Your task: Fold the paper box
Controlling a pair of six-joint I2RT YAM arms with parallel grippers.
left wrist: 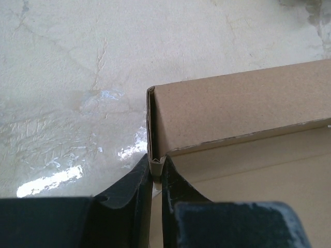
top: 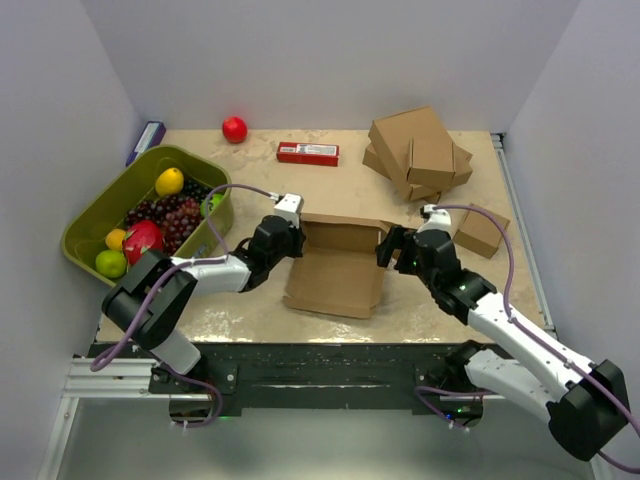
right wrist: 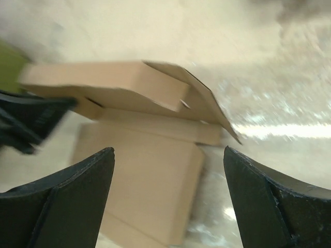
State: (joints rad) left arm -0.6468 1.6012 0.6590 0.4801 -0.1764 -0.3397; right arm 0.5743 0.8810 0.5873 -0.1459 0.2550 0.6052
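The paper box point(top: 335, 270) is a brown cardboard mailer lying half folded in the middle of the table, its far wall raised. My left gripper point(top: 291, 238) is shut on the box's left wall; in the left wrist view its fingertips point(left wrist: 139, 175) pinch the wall's folded edge beside the raised far wall point(left wrist: 232, 111). My right gripper point(top: 389, 248) is open at the box's right side, holding nothing. In the right wrist view the box point(right wrist: 145, 170) lies between and beyond the wide-apart fingers point(right wrist: 83, 181), with a loose flap point(right wrist: 207, 103) standing up on the right.
A green tub point(top: 100, 215) of fruit stands at the left. A red apple point(top: 234, 129) and a red packet point(top: 307, 153) lie at the back. A pile of brown boxes point(top: 418, 152) and a small brown box point(top: 480, 231) stand at the back right.
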